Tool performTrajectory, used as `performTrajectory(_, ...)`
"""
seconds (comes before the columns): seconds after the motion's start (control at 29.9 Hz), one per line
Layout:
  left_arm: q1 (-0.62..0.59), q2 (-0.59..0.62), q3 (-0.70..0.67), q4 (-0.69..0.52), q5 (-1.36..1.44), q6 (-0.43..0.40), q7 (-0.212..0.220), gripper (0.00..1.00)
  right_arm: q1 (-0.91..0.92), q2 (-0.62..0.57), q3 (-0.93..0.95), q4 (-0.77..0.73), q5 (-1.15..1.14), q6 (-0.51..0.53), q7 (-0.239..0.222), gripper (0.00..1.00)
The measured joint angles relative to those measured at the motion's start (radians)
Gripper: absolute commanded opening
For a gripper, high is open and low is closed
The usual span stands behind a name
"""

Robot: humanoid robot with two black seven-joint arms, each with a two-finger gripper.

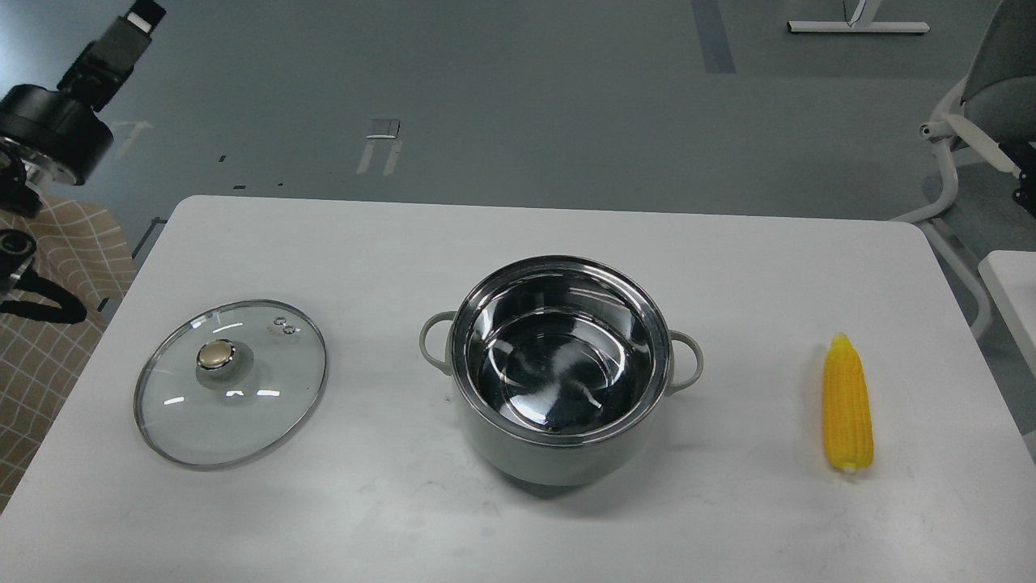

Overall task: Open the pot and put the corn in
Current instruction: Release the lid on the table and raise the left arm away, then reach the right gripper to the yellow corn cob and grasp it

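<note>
The pot (561, 368) stands open in the middle of the table, its shiny steel inside bare. The yellow corn (847, 405) lies on the table right of the pot, tip pointing away from me. The glass lid (231, 382) with a gold knob lies flat on the table left of the pot. My left gripper (142, 16) is raised high at the top left, far from the lid; its fingers cannot be told apart. Of my right arm only a small dark part (1024, 182) shows at the right edge.
The white table (518, 243) has rounded corners. A checked brown cloth (48, 324) hangs off its left side. A chair (987, 105) and a second white surface (1012, 283) stand to the right, beyond the table's edge.
</note>
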Motion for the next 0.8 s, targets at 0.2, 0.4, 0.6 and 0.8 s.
performTrajectory(0.2,-0.115,-0.069,-0.009,0.041,-0.462,-0.154,0.009,0.92,-0.078,-0.047,-0.003,0.152,-0.257,0.000,-0.001,1.00)
performTrajectory(0.4,-0.122,-0.098,-0.028,0.044,-0.690,-0.243,0.015,0.95,-0.170,-0.035,-0.067,0.342,-0.618,0.000,-0.009,1.00)
performTrajectory(0.6,-0.126,-0.153,-0.081,0.040,-0.709,-0.239,0.038,0.95,-0.283,-0.027,-0.142,0.455,-0.870,0.000,-0.026,1.00)
performTrajectory(0.8,-0.117,-0.171,-0.086,0.039,-0.710,-0.236,0.046,0.96,-0.345,-0.022,-0.231,0.474,-1.002,-0.001,-0.100,1.00)
